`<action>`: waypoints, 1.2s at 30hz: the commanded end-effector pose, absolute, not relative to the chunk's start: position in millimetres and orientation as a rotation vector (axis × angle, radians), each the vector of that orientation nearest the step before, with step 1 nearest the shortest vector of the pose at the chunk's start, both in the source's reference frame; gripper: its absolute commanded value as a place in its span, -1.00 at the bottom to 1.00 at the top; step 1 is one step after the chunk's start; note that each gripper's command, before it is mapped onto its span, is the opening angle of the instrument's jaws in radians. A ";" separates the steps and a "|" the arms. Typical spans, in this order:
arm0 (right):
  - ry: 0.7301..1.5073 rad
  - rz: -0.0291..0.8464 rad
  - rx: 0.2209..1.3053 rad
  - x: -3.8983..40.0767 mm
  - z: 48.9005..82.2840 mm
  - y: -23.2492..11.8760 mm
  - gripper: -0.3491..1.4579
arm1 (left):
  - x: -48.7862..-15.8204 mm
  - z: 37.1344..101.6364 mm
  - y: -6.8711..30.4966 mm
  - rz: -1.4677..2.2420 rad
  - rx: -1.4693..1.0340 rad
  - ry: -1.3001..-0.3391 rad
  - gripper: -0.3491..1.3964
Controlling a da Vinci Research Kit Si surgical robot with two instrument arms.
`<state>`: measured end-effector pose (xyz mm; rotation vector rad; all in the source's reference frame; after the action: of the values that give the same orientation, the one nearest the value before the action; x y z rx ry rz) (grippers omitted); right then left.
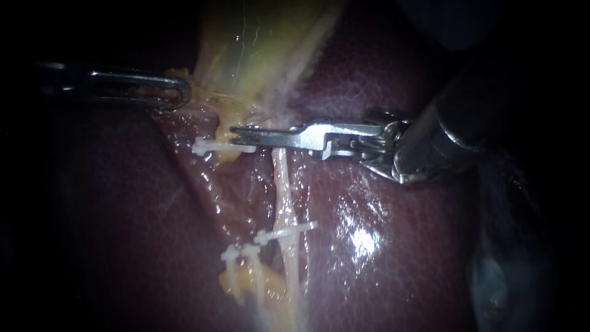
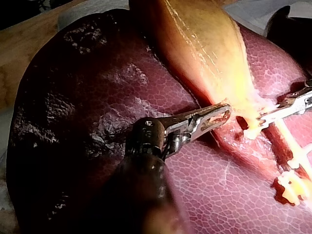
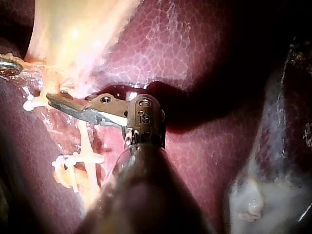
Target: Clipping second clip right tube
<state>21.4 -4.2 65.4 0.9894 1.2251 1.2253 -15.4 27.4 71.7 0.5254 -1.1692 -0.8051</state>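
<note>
My right instrument [image 1: 241, 136] has jaws together, tips beside the clip [image 1: 209, 147] on a tube [image 1: 226, 155]

Legible text — "is" on my right instrument.

A tan, seemingly wooden bench [image 2: 22, 46] shows in bright light, a pale sheet [image 2: 256, 10] beyond it; elsewhere the surroundings are dark.

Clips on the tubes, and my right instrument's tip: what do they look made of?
Clips: probably plastic, being matte opaque white with moulded, ridged ends and no glint. Right instrument: the tip looks like metal, with a smooth silvery finish and sharp highlights. The shaft behind it is darker, and its material is unclear.
</note>
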 end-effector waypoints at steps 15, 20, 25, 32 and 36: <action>1.345 0.979 0.839 22.6 65.2 -4.4 -0.06 | -15.1 71.6 27.4 -0.804 0.527 -1.170 -1.00; 1.360 0.883 0.877 22.6 64.4 -5.8 -0.06 | -15.1 71.6 27.5 -0.804 0.527 -1.169 -1.00; 1.345 0.812 0.926 23.3 63.9 -8.1 -0.06 | -15.1 71.6 27.5 -0.804 0.527 -1.169 -1.00; 1.328 0.717 0.981 23.8 64.0 -11.5 -0.06 | -15.1 71.6 27.5 -0.804 0.528 -1.169 -1.00; 1.325 0.678 1.016 23.6 63.7 -12.5 -0.06 | -15.1 71.6 27.5 -0.804 0.528 -1.170 -1.00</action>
<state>23.5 -12.8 63.7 1.0190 1.3247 0.6713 -15.1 27.5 71.6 0.5276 -1.1698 -0.8039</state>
